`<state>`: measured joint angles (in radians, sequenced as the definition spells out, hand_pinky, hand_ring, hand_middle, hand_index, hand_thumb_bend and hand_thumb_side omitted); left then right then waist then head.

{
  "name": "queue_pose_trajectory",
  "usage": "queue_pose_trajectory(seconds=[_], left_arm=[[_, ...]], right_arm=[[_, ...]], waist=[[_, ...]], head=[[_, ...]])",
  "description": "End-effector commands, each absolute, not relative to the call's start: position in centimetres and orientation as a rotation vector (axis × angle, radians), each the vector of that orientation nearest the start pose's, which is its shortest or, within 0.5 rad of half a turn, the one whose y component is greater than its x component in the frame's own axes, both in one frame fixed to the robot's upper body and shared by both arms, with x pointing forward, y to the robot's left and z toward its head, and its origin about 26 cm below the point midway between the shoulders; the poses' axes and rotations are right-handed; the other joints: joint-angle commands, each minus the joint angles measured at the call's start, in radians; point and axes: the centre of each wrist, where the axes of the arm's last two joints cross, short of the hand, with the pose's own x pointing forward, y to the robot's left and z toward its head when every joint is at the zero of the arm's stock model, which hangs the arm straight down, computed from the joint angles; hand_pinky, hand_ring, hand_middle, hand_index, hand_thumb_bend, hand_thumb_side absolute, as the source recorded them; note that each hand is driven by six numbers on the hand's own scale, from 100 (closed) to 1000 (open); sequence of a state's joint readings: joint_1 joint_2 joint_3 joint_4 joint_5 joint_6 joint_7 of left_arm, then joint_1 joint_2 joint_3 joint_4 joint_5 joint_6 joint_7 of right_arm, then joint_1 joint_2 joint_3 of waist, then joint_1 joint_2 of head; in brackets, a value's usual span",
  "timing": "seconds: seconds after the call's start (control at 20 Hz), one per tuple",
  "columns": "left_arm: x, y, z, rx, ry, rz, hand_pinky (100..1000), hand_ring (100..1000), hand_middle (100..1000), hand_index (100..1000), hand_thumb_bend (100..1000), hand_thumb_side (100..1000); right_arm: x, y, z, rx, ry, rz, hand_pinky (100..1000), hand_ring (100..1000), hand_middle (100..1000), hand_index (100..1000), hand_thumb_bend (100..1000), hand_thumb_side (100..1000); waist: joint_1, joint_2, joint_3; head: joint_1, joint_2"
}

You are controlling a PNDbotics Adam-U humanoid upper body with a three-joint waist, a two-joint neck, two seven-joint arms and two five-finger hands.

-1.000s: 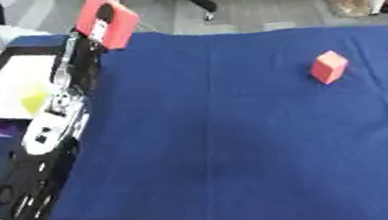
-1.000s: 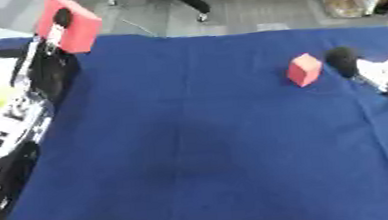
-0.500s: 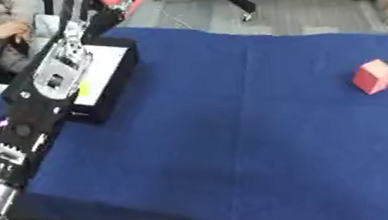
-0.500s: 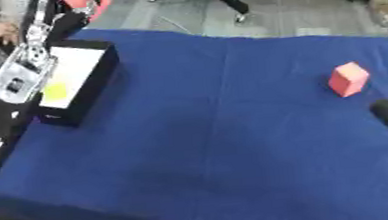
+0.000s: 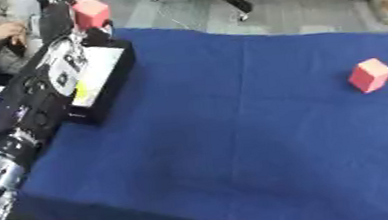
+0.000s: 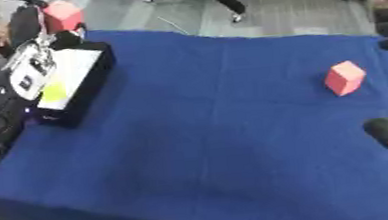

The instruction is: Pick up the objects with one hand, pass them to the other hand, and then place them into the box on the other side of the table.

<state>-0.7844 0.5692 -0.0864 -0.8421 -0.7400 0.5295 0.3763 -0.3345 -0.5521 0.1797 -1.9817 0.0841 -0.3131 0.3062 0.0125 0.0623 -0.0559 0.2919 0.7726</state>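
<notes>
left hand [image 5: 81, 35] pinching a pink foam cube [image 5: 90, 13] above the far end of the black open box [image 5: 117, 73].
we see a second pink cube [image 6: 345, 77] alone on the blue tablecloth [image 5: 226, 129], right side; right hand [image 6: 384, 132] at right edge, can't tell its fingers.

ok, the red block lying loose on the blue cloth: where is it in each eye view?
Left eye view: the loose red block sits right of centre, near the right edge, upper half.
Right eye view: same block, slightly further left, above the right hand.
Shared landmark: the black box at the cloth's left edge, with the left hand holding another red block above it.
</notes>
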Motion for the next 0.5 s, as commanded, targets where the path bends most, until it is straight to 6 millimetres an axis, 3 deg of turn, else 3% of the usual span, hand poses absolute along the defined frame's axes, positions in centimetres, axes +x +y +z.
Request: queue_pose_trajectory(seconds=[0.05, 0.2, 0.25, 0.3, 0.4, 0.5], left_arm=[[45.2, 39.1, 14.4, 1.674, -0.914, -0.426, 798, 536, 401, 662, 124, 100], [44.9, 40.4, 13.0, 1.698, -0.77, -0.45, 801, 572, 456, 716, 192, 100], [44.8, 40.7, 12.6, 1.693, -0.734, -0.461, 822, 650, 600, 853, 281, 206], [44.7, 41.0, 12.3, 1.684, -0.702, -0.475, 837, 704, 689, 922, 375, 361], [44.6, 41.5, 12.1, 1.666, -0.662, -0.498, 875, 788, 821, 995, 706, 726], [44.6, 41.6, 12.6, 1.691, -0.668, -0.485, 896, 824, 873, 1000, 797, 805]], right_arm=[[29.8, -25.0, 21.2, -0.069, -2.336, 1.263, 899, 1000, 984, 933, 445, 491], [29.8, -25.0, 21.1, -0.069, -2.331, 1.266, 899, 1000, 984, 933, 444, 492], [29.8, -25.0, 21.1, -0.069, -2.329, 1.266, 899, 1000, 984, 933, 444, 493], [29.8, -25.0, 21.1, -0.069, -2.329, 1.266, 899, 1000, 984, 933, 443, 493], [29.8, -25.0, 21.1, -0.07, -2.327, 1.266, 899, 1000, 983, 934, 444, 493], [29.8, -25.1, 21.1, -0.07, -2.325, 1.265, 899, 1000, 983, 934, 444, 493]], waist=[[0.001, -0.013, -0.002], [0.003, -0.013, -0.004], [0.004, -0.014, -0.004], [0.005, -0.014, -0.004], [0.005, -0.016, -0.004], [0.005, -0.018, -0.003]], head=[[-0.014, -0.003], [-0.028, -0.003], [-0.03, -0.003], [-0.032, -0.003], [-0.035, -0.003], [-0.038, -0.003]])
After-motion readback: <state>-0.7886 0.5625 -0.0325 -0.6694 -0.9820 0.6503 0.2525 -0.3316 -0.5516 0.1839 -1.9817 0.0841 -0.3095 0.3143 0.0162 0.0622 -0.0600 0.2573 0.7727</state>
